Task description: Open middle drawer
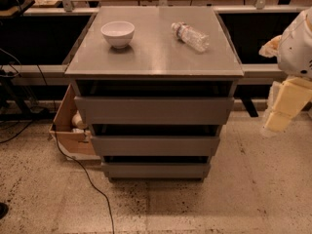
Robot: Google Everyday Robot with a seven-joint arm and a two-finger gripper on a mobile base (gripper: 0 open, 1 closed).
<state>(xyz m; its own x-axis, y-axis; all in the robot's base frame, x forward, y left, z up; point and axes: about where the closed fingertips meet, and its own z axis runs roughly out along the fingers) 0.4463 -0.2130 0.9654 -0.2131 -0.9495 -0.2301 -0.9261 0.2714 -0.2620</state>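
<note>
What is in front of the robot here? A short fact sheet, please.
Furniture: grey cabinet, three drawers stacked
On top: white bowl; plastic bottle lying on its side, apart from it
Middle drawer: looks shut, nothing touching it
Gripper: off to one side of the cabinet, clear of it
Floor: cardboard box against the cabinet's other side; black cable

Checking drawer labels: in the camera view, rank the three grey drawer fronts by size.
1. Top flat grey drawer front, widest and tallest.
2. Middle flat grey drawer front.
3. Bottom flat grey drawer front, narrowest.
The cream gripper hangs far right, apart from them.
</note>
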